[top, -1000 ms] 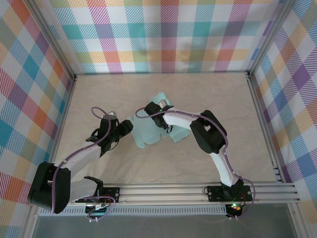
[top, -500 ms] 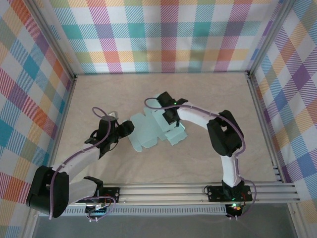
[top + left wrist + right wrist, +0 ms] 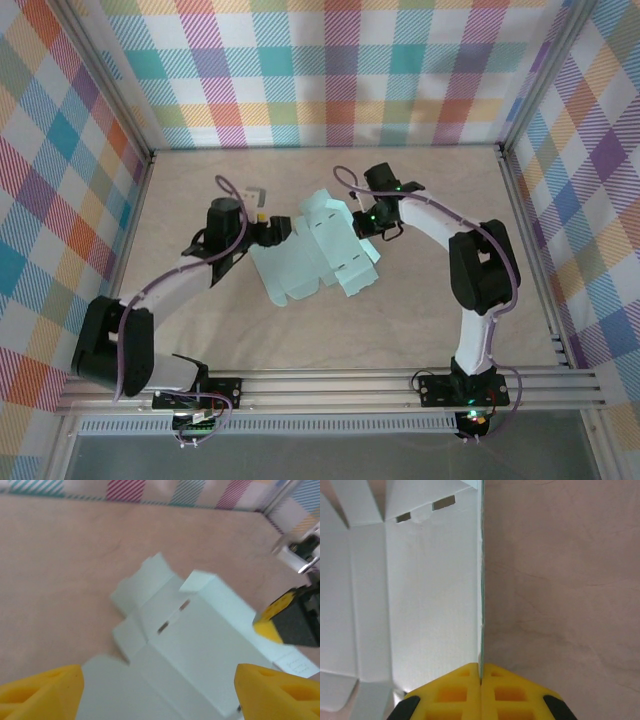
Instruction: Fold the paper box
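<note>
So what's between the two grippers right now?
The paper box, lying unfolded between the left gripper and the right gripper in the top view; the right wrist view shows the right gripper pinching its edge.

Pale mint paper box (image 3: 315,257), beige table (image 3: 430,320), pastel plaid walls (image 3: 340,70)

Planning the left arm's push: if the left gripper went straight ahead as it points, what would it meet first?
The paper box: its panel lies directly ahead of the open left gripper, though depth is unclear.
</note>
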### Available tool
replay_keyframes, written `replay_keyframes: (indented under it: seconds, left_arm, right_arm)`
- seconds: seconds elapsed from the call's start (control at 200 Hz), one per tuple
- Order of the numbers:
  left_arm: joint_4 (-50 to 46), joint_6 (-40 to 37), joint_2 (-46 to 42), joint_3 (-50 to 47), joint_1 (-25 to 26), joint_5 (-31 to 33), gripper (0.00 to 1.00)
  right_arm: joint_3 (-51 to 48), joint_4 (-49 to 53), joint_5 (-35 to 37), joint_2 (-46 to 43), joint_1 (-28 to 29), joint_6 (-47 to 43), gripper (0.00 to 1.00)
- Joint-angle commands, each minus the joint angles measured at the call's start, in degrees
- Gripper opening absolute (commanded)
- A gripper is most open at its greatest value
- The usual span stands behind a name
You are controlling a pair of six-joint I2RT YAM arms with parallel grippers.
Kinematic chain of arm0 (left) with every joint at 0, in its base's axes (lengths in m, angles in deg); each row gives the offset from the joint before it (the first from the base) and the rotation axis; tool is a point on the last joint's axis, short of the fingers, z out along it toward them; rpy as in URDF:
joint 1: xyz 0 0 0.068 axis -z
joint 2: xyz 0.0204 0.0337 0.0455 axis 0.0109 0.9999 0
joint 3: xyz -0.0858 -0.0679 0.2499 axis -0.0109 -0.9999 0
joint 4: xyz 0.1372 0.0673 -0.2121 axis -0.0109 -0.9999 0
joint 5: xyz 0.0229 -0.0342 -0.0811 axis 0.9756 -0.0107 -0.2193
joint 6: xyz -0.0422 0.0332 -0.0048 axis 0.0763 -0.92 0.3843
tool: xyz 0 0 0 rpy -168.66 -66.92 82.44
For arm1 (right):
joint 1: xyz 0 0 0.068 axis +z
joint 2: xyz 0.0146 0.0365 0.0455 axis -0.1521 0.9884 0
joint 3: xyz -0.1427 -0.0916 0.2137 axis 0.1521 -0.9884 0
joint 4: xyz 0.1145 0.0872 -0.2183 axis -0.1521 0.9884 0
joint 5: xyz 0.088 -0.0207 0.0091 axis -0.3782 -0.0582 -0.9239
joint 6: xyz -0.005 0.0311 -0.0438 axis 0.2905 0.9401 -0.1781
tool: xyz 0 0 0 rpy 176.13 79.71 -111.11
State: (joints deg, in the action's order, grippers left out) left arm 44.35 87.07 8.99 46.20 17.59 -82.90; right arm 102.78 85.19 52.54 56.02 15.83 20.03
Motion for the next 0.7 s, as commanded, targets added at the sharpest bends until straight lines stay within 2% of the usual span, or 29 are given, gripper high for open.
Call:
replay_keyframes:
  seconds: [0.0,0.1,0.23,0.36,0.49,0.535,0.695]
  left_arm:
    - [1.41,-9.21,5.35,6.37,-0.2,-10.92,0.8]
    - [-2.05,-14.03,12.75,14.45,-0.2,-18.89,0.8]
    - [-11.0,-21.95,22.25,26.29,-0.18,-29.03,0.69]
    - [-20.27,-30.23,28.73,35.86,-0.19,-32.46,0.64]
    - [-35.75,-40.91,35.41,45.93,-0.13,-38.46,0.63]
    - [-39.36,-43.6,37.25,48.62,-0.11,-39.59,0.59]
    - [-44.07,-47.07,41.48,54.11,-0.03,-41.1,0.49]
  right_arm:
    - [-0.34,2.45,-11.11,-2.68,-1.98,-0.27,0.0]
    - [-0.51,3.47,-14.93,-3.4,-3.44,-1.03,0.0]
    - [-0.08,5.89,-20.93,-3.49,-5.12,-2.04,0.0]
    - [0.26,6.25,-24.49,-3.19,-5.88,-2.45,0.0]
    - [1.39,7.58,-28.24,-2.31,-6.22,-2.93,0.0]
    - [1.59,8.16,-28.88,-2.01,-6.28,-3.38,0.0]
    - [2.37,9.56,-29.39,-1.65,-6.32,-4.38,0.0]
